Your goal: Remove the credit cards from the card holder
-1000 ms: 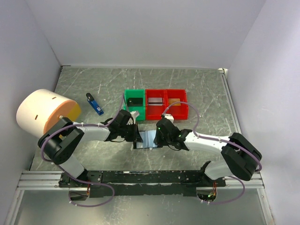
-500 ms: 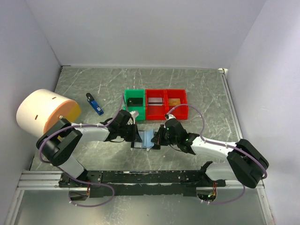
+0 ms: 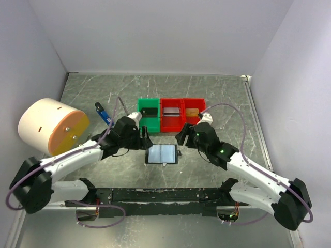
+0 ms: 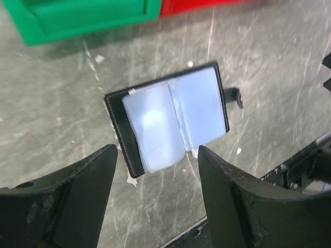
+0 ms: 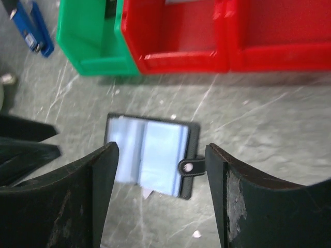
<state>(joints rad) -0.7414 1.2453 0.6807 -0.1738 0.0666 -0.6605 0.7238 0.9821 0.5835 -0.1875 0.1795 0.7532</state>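
Top external: holder (image 3: 162,154) open flat on table (image 3: 222,98), between left gripper (image 3: 144,139) and right gripper (image 3: 182,137); cards (image 3: 171,110) in bins (image 3: 173,126).
Left wrist: jaws apart, empty; sleeves (image 4: 155,124) look bare, glare leaves doubt.
Right wrist: jaws apart; low pass could snag tab (image 5: 190,166), drag holder.

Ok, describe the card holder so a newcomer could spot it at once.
Find the green and red bins in the middle of the table. Just on their near side lies the card holder. It alone is flat, black and open, showing pale blue sleeves.
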